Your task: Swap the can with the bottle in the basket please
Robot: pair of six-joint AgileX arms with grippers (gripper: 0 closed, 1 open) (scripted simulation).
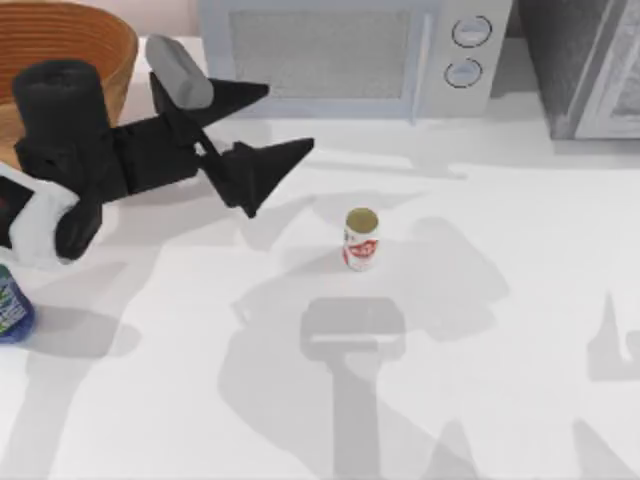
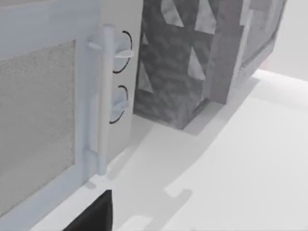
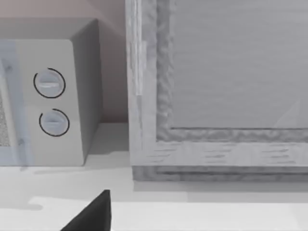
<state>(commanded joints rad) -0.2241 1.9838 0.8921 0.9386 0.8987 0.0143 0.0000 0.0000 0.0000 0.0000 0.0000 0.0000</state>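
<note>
Reading my top view from left to right:

Bottle: the bottle (image 1: 12, 312) stands on the counter (image 1: 500, 300) at the far left edge, at about 8 o'clock from the view's centre, well outside the basket.

Basket: the basket (image 1: 95, 45) sits in the far left corner, at about 10 o'clock; my left arm covers part of its rim, and I cannot tell what lies inside.

Left tool: my left tool (image 1: 270, 125) hangs over the counter between the basket and the can, pointing toward 3 o'clock; its two dark fingers (image 1: 262, 165) stand wide apart with nothing between them.

Can: the can (image 1: 360, 240) stands upright near the middle of the counter, gold top up, red markings on its side; it lies at about 4 o'clock from the left tool, apart from it.

Microwave: the microwave (image 1: 350, 50) sits at the back at 12 o'clock, two dials (image 1: 468, 50) on its right side.

Right tool: I cannot tell how my right tool stands; a dark fingertip (image 3: 91, 214) shows in the right wrist view, facing the microwave and a grey cabinet (image 3: 221, 86).
</note>
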